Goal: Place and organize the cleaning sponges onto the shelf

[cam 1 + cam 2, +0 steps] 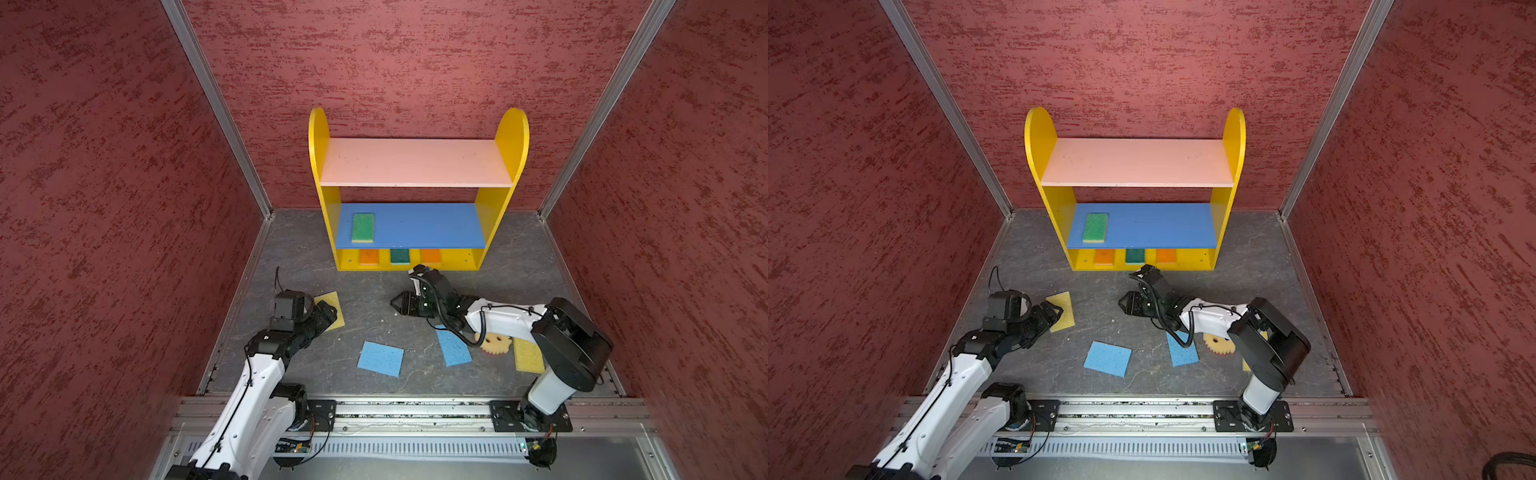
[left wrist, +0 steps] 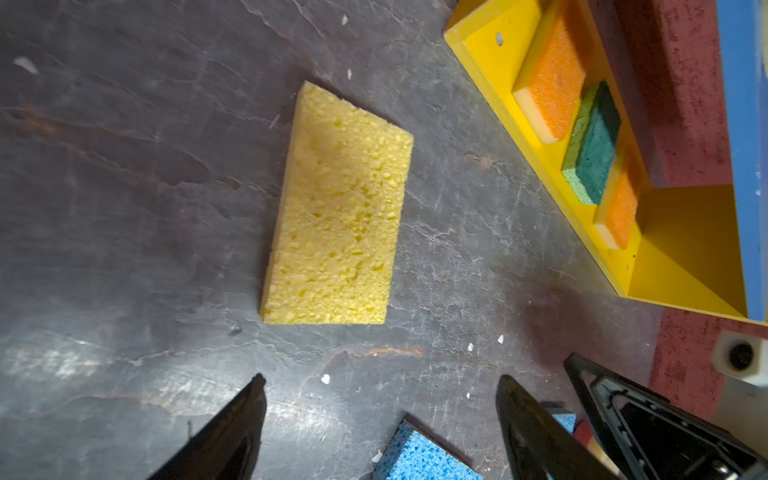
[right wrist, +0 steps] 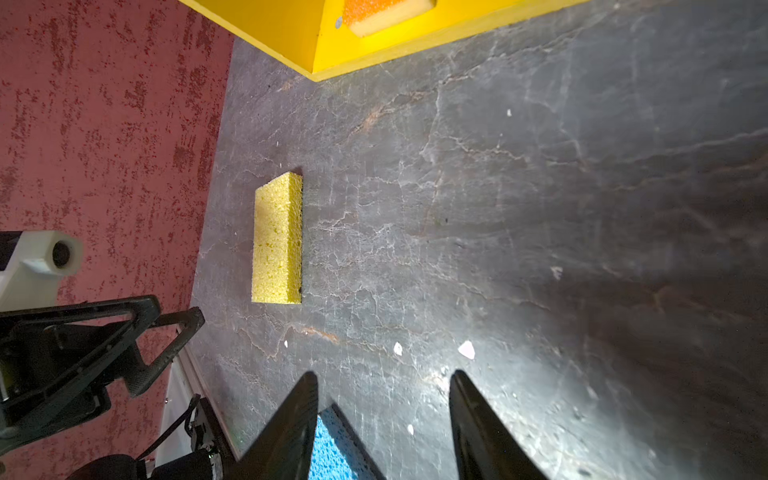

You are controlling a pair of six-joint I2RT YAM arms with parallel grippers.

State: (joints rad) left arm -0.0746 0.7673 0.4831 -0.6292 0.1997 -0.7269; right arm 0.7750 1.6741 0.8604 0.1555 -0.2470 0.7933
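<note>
L gripper point(image 2: 382, 378) jaws apart, flat yellow porous foam sponge point(image 2: 336, 208) just ahead, prob not touching; R gripper point(image 3: 384, 374) spread, empty.

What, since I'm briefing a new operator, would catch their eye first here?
The yellow shelf at the back wall stands out, with a green sponge on its blue board and two orange sponges flanking a dark green sponge on the bottom board. On the dark floor before it lie loose blue sponges, yellow sponges and a round sponge half hidden under the right arm.
</note>
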